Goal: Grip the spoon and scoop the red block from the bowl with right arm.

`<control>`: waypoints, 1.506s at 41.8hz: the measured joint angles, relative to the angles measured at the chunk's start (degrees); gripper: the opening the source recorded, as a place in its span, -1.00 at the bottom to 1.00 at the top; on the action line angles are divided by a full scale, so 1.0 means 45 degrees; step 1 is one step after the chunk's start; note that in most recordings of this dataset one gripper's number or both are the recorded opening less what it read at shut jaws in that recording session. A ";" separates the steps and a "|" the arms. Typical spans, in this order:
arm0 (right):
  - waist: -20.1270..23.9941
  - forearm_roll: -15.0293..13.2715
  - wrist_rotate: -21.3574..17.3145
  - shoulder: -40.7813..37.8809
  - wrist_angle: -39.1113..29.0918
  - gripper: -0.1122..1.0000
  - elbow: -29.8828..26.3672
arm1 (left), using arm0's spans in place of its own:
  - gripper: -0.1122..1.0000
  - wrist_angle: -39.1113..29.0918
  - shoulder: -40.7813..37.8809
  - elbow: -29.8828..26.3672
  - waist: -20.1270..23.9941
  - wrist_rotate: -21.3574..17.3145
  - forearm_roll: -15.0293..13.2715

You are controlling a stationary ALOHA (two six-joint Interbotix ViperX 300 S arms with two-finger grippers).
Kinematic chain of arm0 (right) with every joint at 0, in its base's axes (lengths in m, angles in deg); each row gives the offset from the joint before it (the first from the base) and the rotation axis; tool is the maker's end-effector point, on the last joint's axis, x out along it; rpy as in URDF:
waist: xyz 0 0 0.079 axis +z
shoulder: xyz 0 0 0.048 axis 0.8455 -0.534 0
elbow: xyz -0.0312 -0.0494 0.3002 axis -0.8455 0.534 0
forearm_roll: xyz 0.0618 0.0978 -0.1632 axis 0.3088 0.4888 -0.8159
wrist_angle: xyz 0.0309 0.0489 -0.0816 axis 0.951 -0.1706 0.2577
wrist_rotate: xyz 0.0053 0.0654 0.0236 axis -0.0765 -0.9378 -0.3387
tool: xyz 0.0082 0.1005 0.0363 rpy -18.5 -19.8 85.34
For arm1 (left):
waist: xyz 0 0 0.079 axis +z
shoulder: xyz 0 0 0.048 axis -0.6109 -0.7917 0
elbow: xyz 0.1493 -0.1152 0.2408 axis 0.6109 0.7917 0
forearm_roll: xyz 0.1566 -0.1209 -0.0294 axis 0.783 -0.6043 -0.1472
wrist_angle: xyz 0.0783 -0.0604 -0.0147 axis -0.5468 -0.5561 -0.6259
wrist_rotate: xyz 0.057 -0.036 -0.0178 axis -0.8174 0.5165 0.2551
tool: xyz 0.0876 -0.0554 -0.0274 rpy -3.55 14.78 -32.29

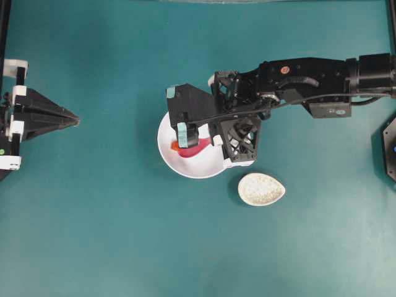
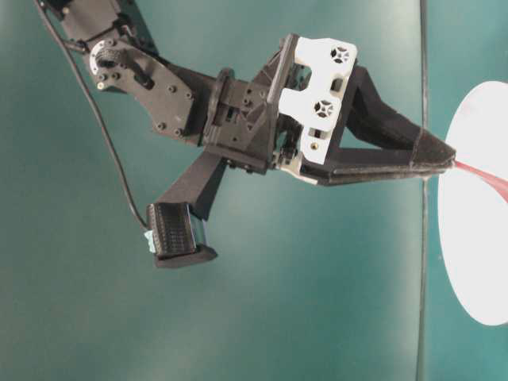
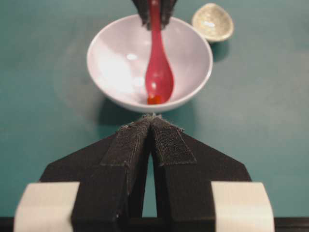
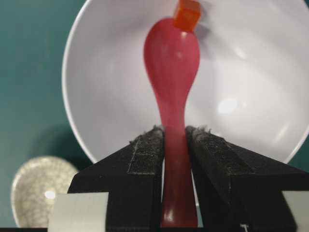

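Black padded fingers point(image 4: 145, 159) of the right gripper point(image 4: 175, 137) pinch the pink spoon point(image 4: 172, 63) by its handle, right over the white bowl point(image 4: 251, 58).

From where I stand, the spoon's scoop reaches down into the bowl, and the little red block point(image 4: 187, 14) sits just at the tip of the scoop, touching it or very nearly; I can't tell whether it is actually on the spoon. Over on the far side, the left gripper point(image 3: 152, 118) rests with its tips pressed together, holding nothing, pointed at the bowl but well apart from it. Beside the bowl on the teal table point(image 1: 93, 235) lies a speckled off-white spoon rest point(image 1: 261, 189), empty.
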 measured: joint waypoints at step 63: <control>-0.0273 -0.0313 -0.1074 0.1211 0.1699 -0.36 0.0898 | -0.79 0.0000 -0.0020 0.0000 0.0000 0.0020 0.0000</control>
